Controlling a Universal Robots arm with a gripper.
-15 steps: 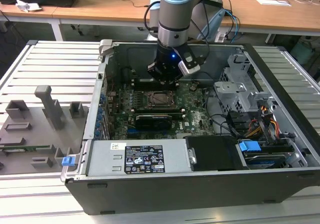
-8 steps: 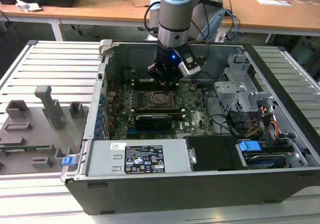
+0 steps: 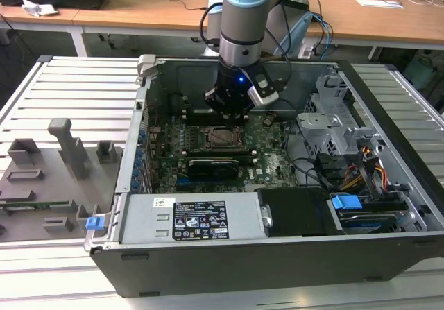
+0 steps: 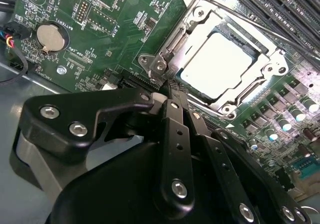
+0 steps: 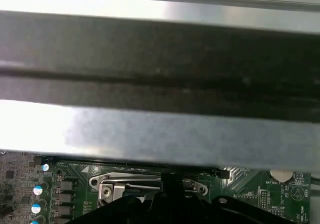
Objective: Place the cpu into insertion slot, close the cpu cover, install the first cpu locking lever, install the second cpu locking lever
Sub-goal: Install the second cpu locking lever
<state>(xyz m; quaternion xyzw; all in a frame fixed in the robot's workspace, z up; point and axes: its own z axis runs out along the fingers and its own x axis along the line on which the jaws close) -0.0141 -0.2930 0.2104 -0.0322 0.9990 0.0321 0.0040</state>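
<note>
1. Printed holder tray (image 3: 48, 178) lies on the slatted table (image 3: 69, 88), exterior view's left, beside the open PC case (image 3: 229, 254).
2. Mid-case: gripper (image 3: 229, 113) hangs just above the socket area of the green board (image 3: 270, 157); fingers (image 4: 172, 106) look pressed together, nothing between, tip at the cover's corner.
3. Chip (image 4: 217, 63) sits in the socket, w/ metal cover (image 4: 207, 21) down around it.
4. Right: drive cage (image 3: 340, 126), cables.
</note>
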